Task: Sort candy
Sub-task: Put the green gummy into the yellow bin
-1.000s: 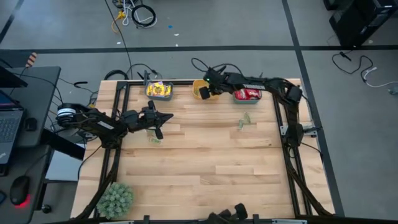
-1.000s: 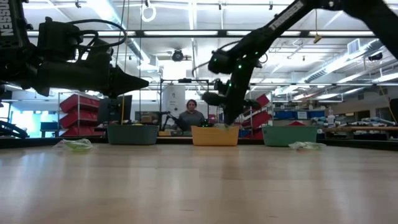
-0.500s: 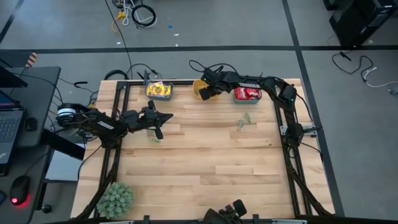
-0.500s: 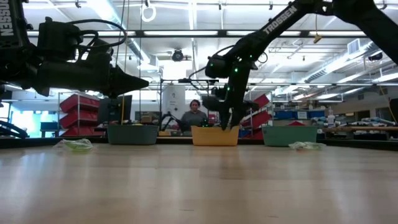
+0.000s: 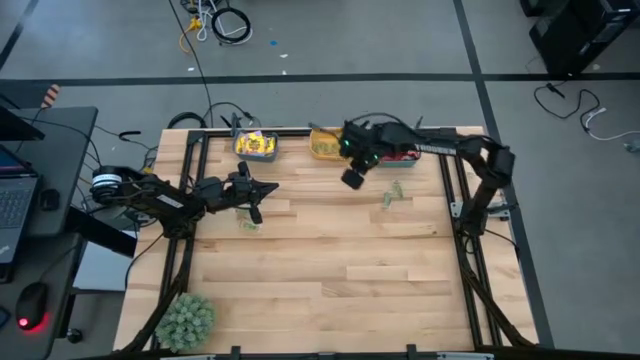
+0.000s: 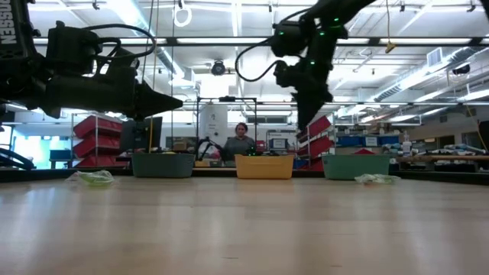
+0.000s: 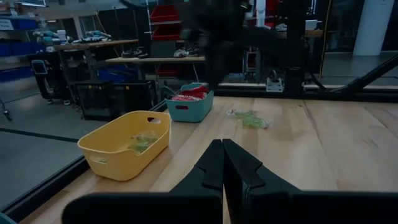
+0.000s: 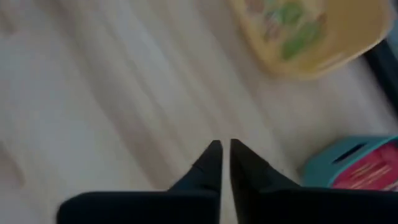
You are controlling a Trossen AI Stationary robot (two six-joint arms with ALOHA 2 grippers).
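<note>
**Ana:** Since the right gripper (image 5: 352, 179) hangs in the air just off the yellow bin (image 5: 323, 147), what do its fingers say?

**Bo:** They sit nearly together with only a thin slit between the tips, and nothing is pinched there. It is empty, above bare table.

**Ana:** And the left gripper (image 5: 268, 190)?

**Bo:** Clenched tight, holding nothing, parked over the left part of the table.

**Ana:** How much of the sorting looks finished?

**Bo:** Most of it, I'd judge. The teal bin on the left (image 5: 255, 145) holds the yellow candy (image 5: 256, 142), the yellow bin has the pale green candy (image 7: 143, 142) lying in its bottom, and the teal bin on the right (image 7: 189, 106) is filled with the red candy (image 7: 188, 94).

**Ana:** What is left out?

**Bo:** Two small clumps of loose green candy: one (image 5: 392, 195) in front of the red bin, near the right gripper, and another (image 5: 246, 224) just beside the left gripper. Both probably belong in the yellow bin.

**Ana:** How do the pieces look?

**Bo:** Small, flat, crinkly wrappers, pale and half-transparent, lying low on the wood in loose bunches. The red and yellow ones are brighter and shinier.
</note>
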